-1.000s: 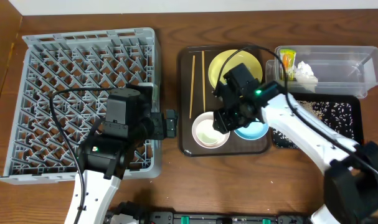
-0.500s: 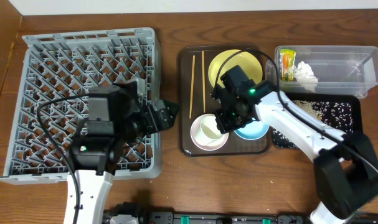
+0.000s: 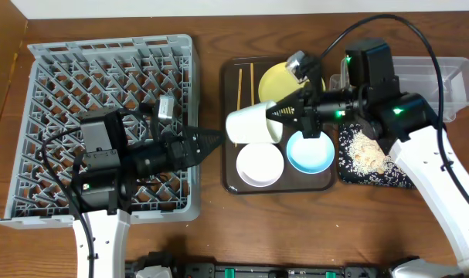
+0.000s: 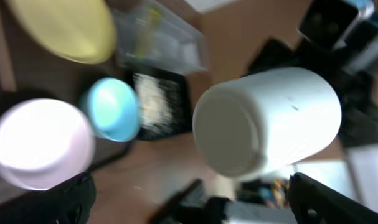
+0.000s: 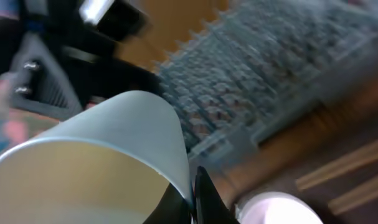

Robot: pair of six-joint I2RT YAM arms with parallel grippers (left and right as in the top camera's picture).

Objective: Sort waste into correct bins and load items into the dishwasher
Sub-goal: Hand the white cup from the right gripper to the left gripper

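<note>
1. left gripper (image 3: 215, 141), centre-left: fingers spread wide, lined up on the base of the cup (image 3: 248, 123). looks like a handover for the rack (image 3: 64, 69).
2. right gripper (image 3: 280, 117) pinches the cup's rim, holding it sideways mid-frame above the tray (image 3: 228, 85).
3. cup: smooth, white, tapered, rigid-looking.

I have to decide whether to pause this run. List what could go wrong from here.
1. The right gripper pinches the small white cup only at its rim, sideways in the air over the brown tray; a slip could drop it onto the white bowl or chopsticks below.
2. The open left gripper points at the cup's base from close by; a misjudged approach or early release could knock the cup loose.
</note>
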